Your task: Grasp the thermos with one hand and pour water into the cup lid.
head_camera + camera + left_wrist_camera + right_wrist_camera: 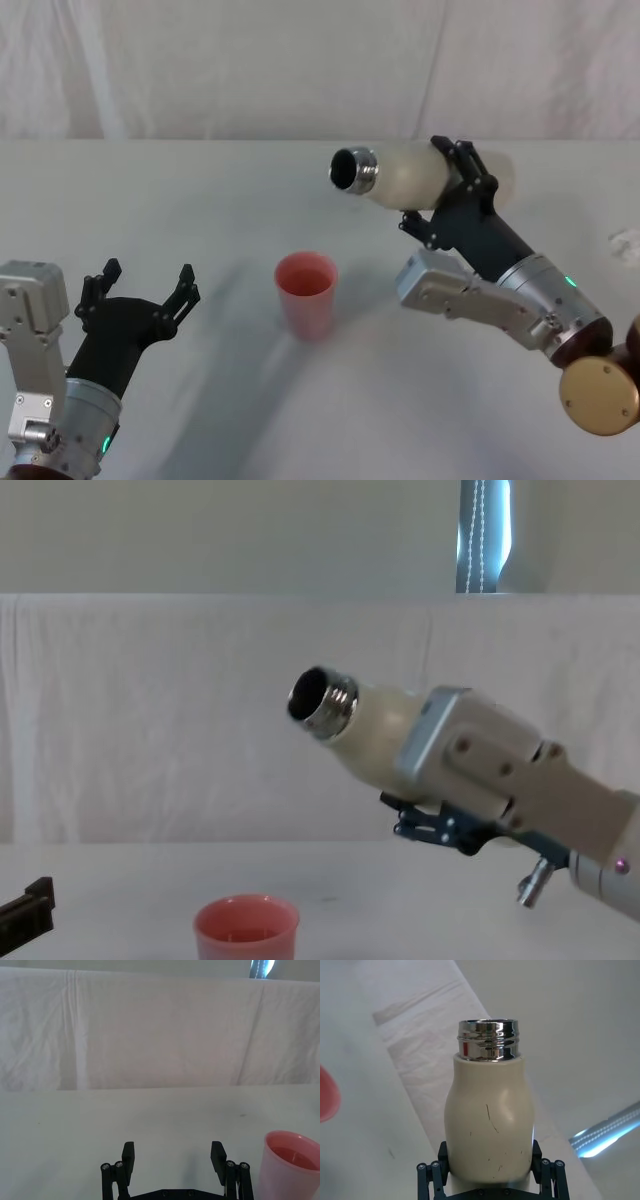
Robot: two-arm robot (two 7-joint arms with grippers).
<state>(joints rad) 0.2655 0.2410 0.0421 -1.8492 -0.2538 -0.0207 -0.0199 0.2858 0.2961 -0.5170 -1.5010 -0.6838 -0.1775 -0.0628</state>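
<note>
The thermos (405, 175) is clamped around its body by the right gripper (455, 190) and held tipped in the air, its open steel neck aimed left, above and to the right of the cup lid (306, 292). The cup lid stands upright on the counter (200, 200), with the left gripper (140, 290) held near-left of it, fingers spread apart around nothing.

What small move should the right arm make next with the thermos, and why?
Probably carry the thermos a little right, away from the cup lid, and turn its neck up to upright. The right tool holds it about level in the air, its open mouth up and to the right of the cup lid, and no stream shows. The left tool is open, idle.
</note>
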